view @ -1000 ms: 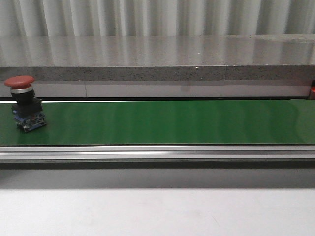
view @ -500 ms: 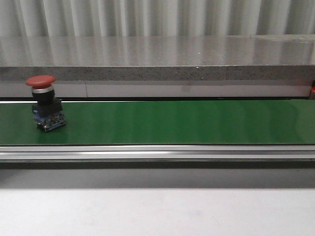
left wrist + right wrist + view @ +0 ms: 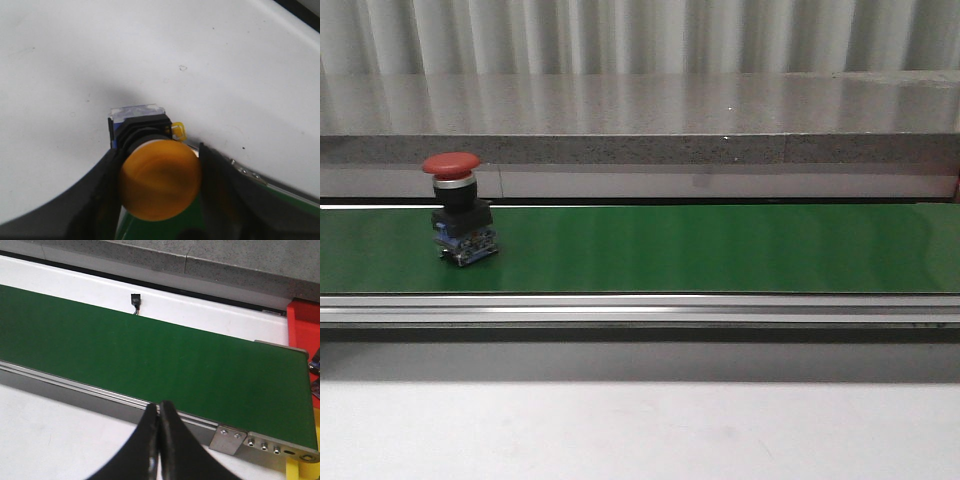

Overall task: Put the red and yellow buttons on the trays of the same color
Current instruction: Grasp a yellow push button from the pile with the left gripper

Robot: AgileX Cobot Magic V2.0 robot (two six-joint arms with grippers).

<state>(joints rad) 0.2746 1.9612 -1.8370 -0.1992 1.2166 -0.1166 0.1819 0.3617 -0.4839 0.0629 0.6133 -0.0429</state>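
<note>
Looking forward over the white tabletop (image 3: 640, 430), I see a red button (image 3: 460, 215) standing upright on the green conveyor belt (image 3: 720, 248), near the belt's left end. Its long axis runs vertical: red mushroom cap on top, silver collar under it, black and blue switch block resting on the belt. Neither arm shows in this front view.

On my left wrist camera, the left gripper (image 3: 160, 187) has its jaws clamped on a yellow button (image 3: 159, 180), one dark finger pressed against each side of it. The yellow cap points straight up at the lens, so its axis runs toward the camera, and the black and blue base is below it, over the white surface (I cannot tell whether it touches).

On my right wrist camera, the right gripper (image 3: 159, 440) has its jaws pressed together with nothing between them, above the near rail of the belt. A red tray (image 3: 302, 325) shows past the belt's right end.
</note>
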